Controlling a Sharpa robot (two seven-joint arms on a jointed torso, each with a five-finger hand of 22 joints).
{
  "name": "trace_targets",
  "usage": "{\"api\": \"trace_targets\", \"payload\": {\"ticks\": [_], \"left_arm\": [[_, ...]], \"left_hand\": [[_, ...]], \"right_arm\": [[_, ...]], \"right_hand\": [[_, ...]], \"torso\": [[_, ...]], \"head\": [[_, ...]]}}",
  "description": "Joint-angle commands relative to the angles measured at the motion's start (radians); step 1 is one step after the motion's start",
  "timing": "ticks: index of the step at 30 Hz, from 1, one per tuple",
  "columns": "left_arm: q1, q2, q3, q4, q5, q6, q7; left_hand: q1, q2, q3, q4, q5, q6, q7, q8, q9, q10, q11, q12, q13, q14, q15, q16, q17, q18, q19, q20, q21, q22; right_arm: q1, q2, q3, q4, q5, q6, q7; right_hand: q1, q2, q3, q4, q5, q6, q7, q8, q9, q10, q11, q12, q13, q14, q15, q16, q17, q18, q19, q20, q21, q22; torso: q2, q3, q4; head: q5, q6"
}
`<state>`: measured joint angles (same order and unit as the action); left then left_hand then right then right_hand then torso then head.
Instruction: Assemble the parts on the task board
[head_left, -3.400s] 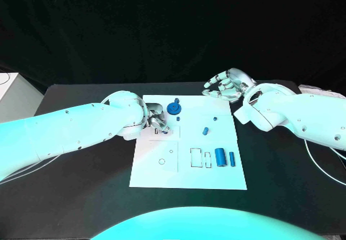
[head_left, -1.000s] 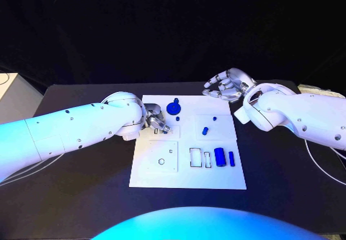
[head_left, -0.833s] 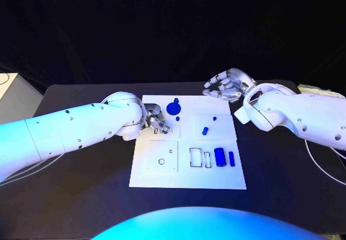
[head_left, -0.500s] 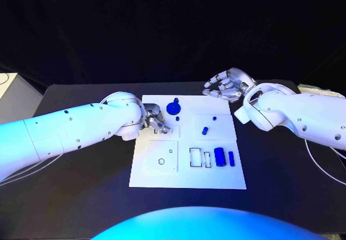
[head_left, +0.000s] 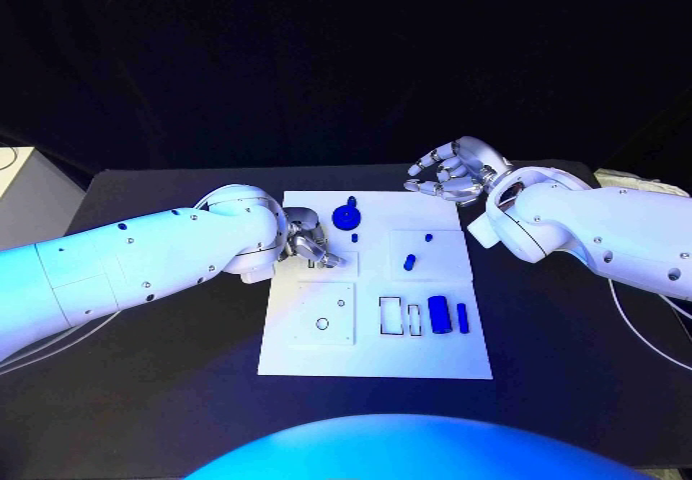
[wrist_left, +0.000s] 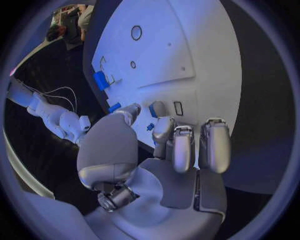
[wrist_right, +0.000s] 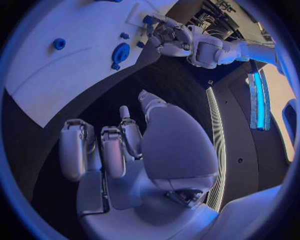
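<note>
The white task board (head_left: 375, 345) lies in the middle of the black table. My left hand (head_left: 310, 241) hovers low over the board's far left part. It pinches a small blue part (wrist_left: 152, 109) between thumb and a finger, close to a small rectangular slot (wrist_left: 178, 108). A blue gear-like part (head_left: 346, 214) and a small blue peg (head_left: 355, 238) sit just beside this hand. My right hand (head_left: 450, 172) hangs beyond the board's far right corner, fingers curled in on nothing.
More blue parts lie on the board: a tiny peg (head_left: 427, 238), a short piece (head_left: 410, 262), a thick cylinder (head_left: 438, 312) and a thin one (head_left: 462, 317) beside empty rectangular slots (head_left: 391, 313). A white box (head_left: 26, 185) stands at the table's far left.
My left arm has shifted a little while its hand stays at the same spot on the board. The right hand and the loose parts have not moved.
</note>
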<state>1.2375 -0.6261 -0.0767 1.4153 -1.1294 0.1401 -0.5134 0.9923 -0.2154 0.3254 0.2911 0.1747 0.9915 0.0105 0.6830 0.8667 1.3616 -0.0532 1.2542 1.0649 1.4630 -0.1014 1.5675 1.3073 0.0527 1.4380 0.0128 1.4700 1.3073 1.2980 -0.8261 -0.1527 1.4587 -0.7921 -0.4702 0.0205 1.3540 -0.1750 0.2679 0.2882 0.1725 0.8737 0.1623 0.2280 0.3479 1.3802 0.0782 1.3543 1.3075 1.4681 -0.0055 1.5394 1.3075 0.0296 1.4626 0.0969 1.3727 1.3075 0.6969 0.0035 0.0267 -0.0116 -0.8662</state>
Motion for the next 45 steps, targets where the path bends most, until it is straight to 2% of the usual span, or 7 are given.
{"api": "trace_targets", "payload": {"ticks": [1, 10, 20, 22, 27, 39, 45], "left_arm": [[0.001, -0.003, 0.009, 0.01, 0.021, 0.008, -0.004], [0.01, -0.025, 0.043, 0.024, 0.069, 0.018, -0.002], [0.06, -0.043, 0.075, -0.014, 0.191, 0.049, 0.012], [0.072, -0.04, 0.078, -0.041, 0.209, 0.053, 0.016], [0.089, -0.025, 0.081, -0.101, 0.217, 0.053, 0.025], [0.115, 0.066, 0.08, -0.276, 0.121, 0.117, 0.026], [0.116, 0.105, 0.073, -0.35, 0.105, 0.16, 0.024]], "left_hand": [[0.004, 0.013, -0.006, 0.0, -0.006, 0.0, 0.001, 0.003, 0.0, -0.005, 0.001, -0.008, -0.004, 0.103, 0.0, -0.006, 0.249, -0.003, -0.006, 0.0, -0.007, 0.051], [0.037, 0.022, -0.016, -0.002, 0.001, -0.018, 0.007, -0.003, 0.0, -0.027, 0.005, -0.03, -0.034, 0.1, 0.002, -0.013, 0.238, 0.002, -0.02, 0.002, -0.019, 0.03], [0.156, 0.04, -0.014, -0.001, 0.013, -0.124, 0.066, -0.097, -0.051, -0.238, 0.058, -0.26, -0.336, 0.056, 0.048, -0.083, 0.136, 0.032, -0.12, 0.038, -0.104, -0.102], [0.163, 0.04, -0.009, -0.002, 0.012, -0.157, 0.089, -0.149, -0.091, -0.25, 0.078, -0.264, -0.349, 0.047, 0.065, -0.095, 0.118, 0.037, -0.137, 0.052, -0.119, -0.124], [0.178, 0.04, -0.006, -0.002, 0.012, -0.203, 0.115, -0.209, -0.145, -0.241, 0.1, -0.242, -0.338, 0.05, 0.083, -0.088, 0.125, 0.035, -0.127, 0.07, -0.114, -0.111], [0.158, 0.053, -0.012, 0.001, 0.009, -0.195, 0.115, -0.216, -0.168, -0.201, 0.101, -0.194, -0.29, 0.066, 0.086, -0.064, 0.156, 0.027, -0.098, 0.074, -0.09, -0.072], [0.129, 0.056, -0.027, 0.002, 0.004, -0.183, 0.111, -0.21, -0.177, -0.202, 0.098, -0.19, -0.293, 0.066, 0.084, -0.064, 0.155, 0.027, -0.098, 0.074, -0.09, -0.073]], "right_arm": [[-0.001, 0.001, 0.0, -0.001, -0.004, 0.006, 0.014], [-0.005, 0.003, 0.0, -0.006, -0.001, 0.006, 0.017], [-0.006, 0.006, 0.0, -0.024, 0.001, 0.003, 0.019], [-0.007, 0.007, 0.0, -0.028, 0.001, 0.002, 0.02], [-0.007, 0.008, 0.0, -0.033, 0.002, 0.0, 0.02], [-0.006, 0.008, 0.0, -0.031, 0.001, -0.002, 0.018], [-0.006, 0.01, 0.0, -0.028, 0.001, 0.0, 0.018]], "right_hand": [[-0.011, 0.0, 0.002, 0.001, 0.003, -0.005, 0.001, -0.002, -0.001, -0.004, 0.0, -0.004, 0.066, 0.082, 0.008, -0.006, 0.196, 0.018, 0.025, 0.007, -0.004, 0.124], [-0.015, 0.001, 0.001, 0.001, 0.003, -0.007, 0.001, -0.002, -0.001, -0.008, 0.001, -0.008, 0.063, 0.081, 0.008, -0.008, 0.193, 0.019, 0.023, 0.007, -0.009, 0.121], [-0.018, 0.001, 0.001, 0.002, 0.003, -0.008, 0.001, -0.003, -0.002, -0.011, 0.001, -0.012, 0.06, 0.08, 0.008, -0.01, 0.189, 0.02, 0.021, 0.007, -0.014, 0.118], [-0.018, 0.001, 0.001, 0.002, 0.003, -0.009, 0.001, -0.003, -0.002, -0.012, 0.001, -0.012, 0.059, 0.08, 0.009, -0.011, 0.189, 0.02, 0.021, 0.007, -0.015, 0.117], [-0.018, 0.002, 0.001, 0.001, 0.004, -0.009, 0.001, -0.003, -0.002, -0.012, 0.001, -0.012, 0.059, 0.08, 0.009, -0.011, 0.189, 0.02, 0.021, 0.007, -0.013, 0.118], [-0.018, 0.002, 0.001, 0.001, 0.005, -0.009, 0.001, -0.002, -0.002, -0.012, 0.001, -0.012, 0.059, 0.08, 0.009, -0.01, 0.19, 0.02, 0.021, 0.007, -0.014, 0.118], [-0.018, 0.002, 0.001, 0.001, 0.005, -0.009, 0.001, -0.002, -0.002, -0.012, 0.001, -0.012, 0.059, 0.08, 0.009, -0.01, 0.19, 0.02, 0.021, 0.007, -0.014, 0.118]], "torso": [[-0.001, 0.0009, -0.0008], [-0.001, 0.0014, 0.0002], [-0.001, 0.002, 0.0001], [-0.001, 0.0014, 0.0004], [0.002, 0.0, 0.0005], [0.004, -0.001, 0.0001], [0.007, -0.0032, -0.0027]], "head": [[-0.001, 0.002], [-0.005, 0.007], [-0.002, 0.022], [-0.002, 0.025], [0.001, 0.034], [0.015, 0.051], [0.016, 0.047]]}}
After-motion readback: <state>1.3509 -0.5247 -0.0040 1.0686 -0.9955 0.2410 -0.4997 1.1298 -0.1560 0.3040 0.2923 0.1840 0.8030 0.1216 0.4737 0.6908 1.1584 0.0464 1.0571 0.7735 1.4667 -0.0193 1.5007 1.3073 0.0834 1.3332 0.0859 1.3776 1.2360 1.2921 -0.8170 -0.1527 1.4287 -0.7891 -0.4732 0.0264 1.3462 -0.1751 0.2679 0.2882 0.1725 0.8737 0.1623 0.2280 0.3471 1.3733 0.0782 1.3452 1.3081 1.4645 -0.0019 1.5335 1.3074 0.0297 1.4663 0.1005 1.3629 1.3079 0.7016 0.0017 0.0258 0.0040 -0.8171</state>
